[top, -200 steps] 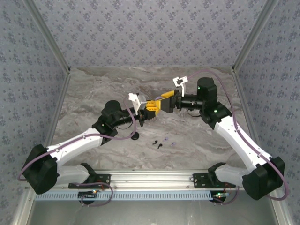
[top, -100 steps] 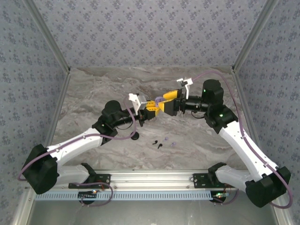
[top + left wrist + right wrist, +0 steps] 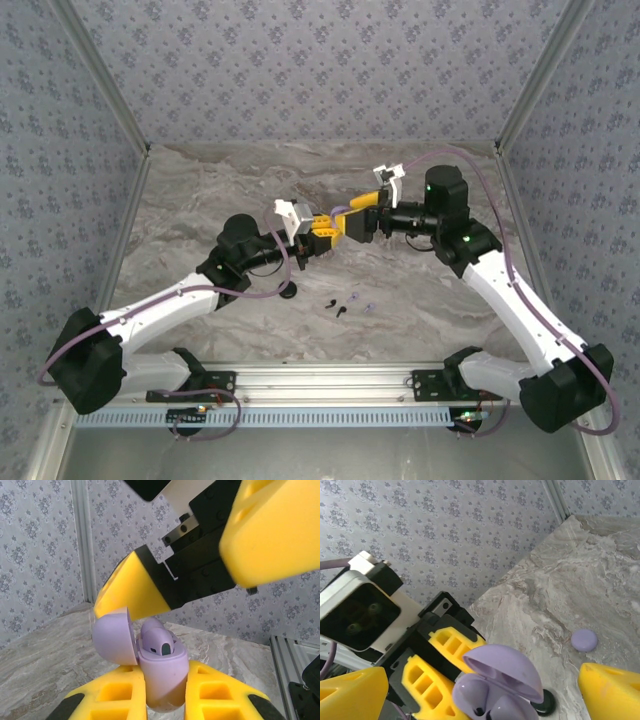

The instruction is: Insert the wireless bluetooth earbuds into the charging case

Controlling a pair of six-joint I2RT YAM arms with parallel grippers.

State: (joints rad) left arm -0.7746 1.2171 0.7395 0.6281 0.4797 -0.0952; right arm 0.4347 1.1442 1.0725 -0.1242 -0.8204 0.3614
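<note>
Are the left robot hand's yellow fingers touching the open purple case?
Touching. In the left wrist view, the yellow fingers of the left gripper press against both sides of the open lilac plastic charging case.
</note>
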